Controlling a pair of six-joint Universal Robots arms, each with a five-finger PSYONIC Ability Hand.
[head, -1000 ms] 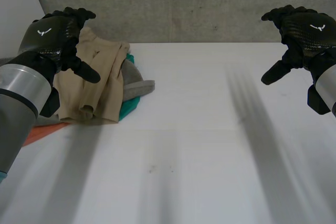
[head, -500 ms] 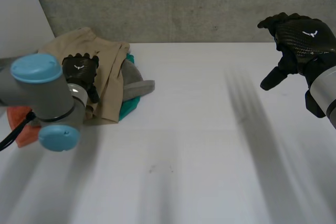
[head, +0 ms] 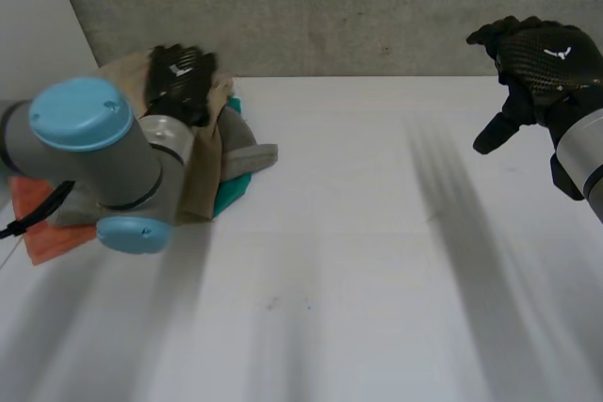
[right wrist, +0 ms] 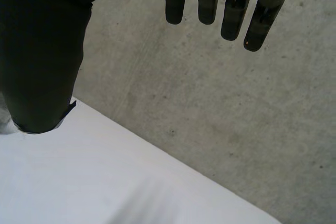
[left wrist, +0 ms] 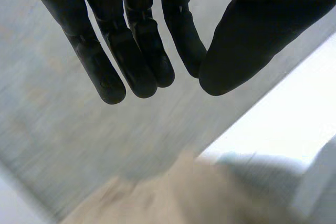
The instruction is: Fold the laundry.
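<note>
Probably lab: concrete wall (head: 330, 7), white table (head: 377, 280).

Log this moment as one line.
left hand: nearly closed, over pile | right hand: open, raised, apart from pile | fold: not started

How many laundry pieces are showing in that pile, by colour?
beige garment: 1
grey garment: 1
teal garment: 1
orange cloth: 1
Total: 4 pieces visible; the left arm covers part of the pile, so there may be more underneath.
</note>
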